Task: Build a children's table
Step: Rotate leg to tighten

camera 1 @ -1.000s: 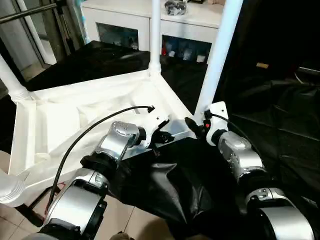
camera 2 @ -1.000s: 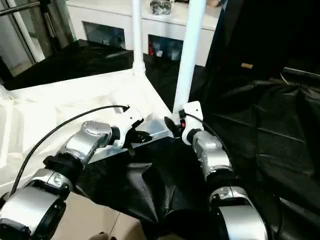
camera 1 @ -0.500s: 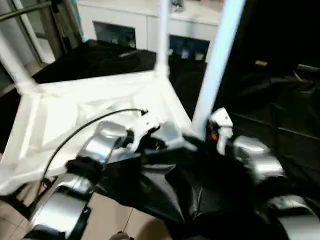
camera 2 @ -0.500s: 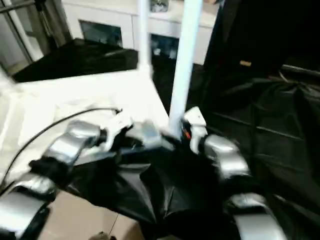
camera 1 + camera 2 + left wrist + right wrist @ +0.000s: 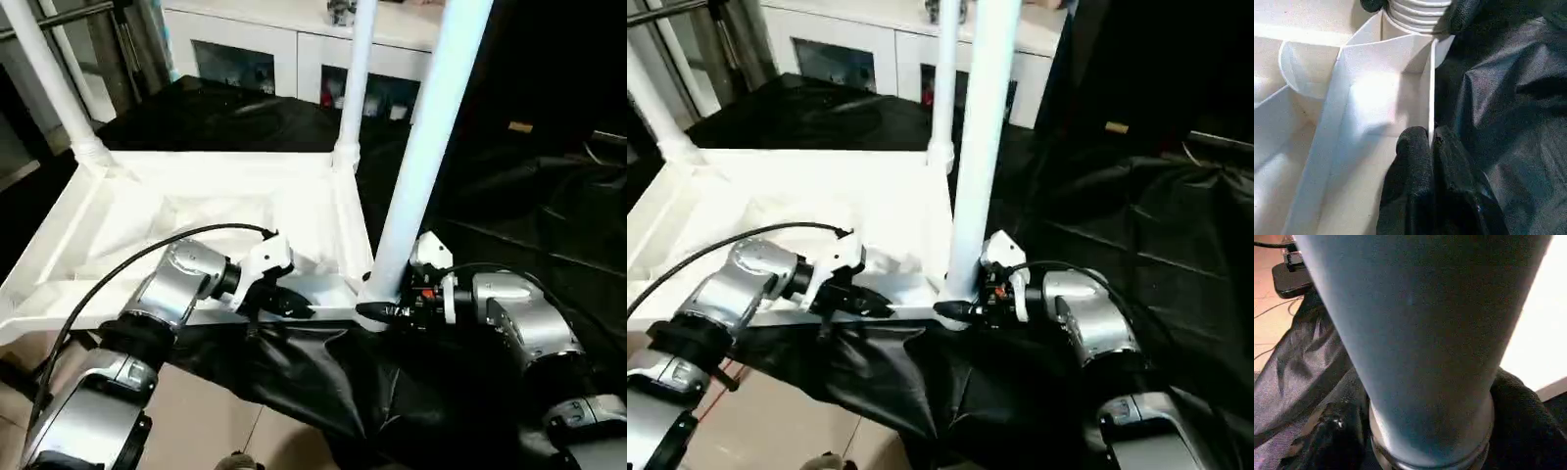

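Left fingers [image 5: 1413, 161] pinched tight on the thin near rim wall of the tabletop [image 5: 196, 211], one finger inside the wall, the other outside against the black cloth [image 5: 323, 382]. Left gripper [image 5: 289, 302] sits on that rim partway along from the near right corner socket. Right fingers [image 5: 1332, 431] stand wide, straddling the base of the near leg [image 5: 421, 147], one on each side just above its ribbed collar; right gripper [image 5: 377, 311] is right at the socket. Can't tell whether the fingers press the leg or just flank it.

Tabletop lies upside down, ribbed underside up, resting on black cloth with its near edge overhanging toward the robot. All places relative to the tabletop: near leg stands upright in the near right corner socket, running up out of frame. Second leg [image 5: 355, 69] upright in the far right corner. Third leg [image 5: 49, 83] rises from the far left corner, tilted a little. Near left corner is cut off at the picture edge.

Black cable [image 5: 127, 274] loops from the left wrist back along the silver forearm, above the tabletop's near edge. White cabinet [image 5: 284, 54] with glass doors stands beyond the tabletop's far side. Tiled floor [image 5: 206, 411] shows below the near edge.
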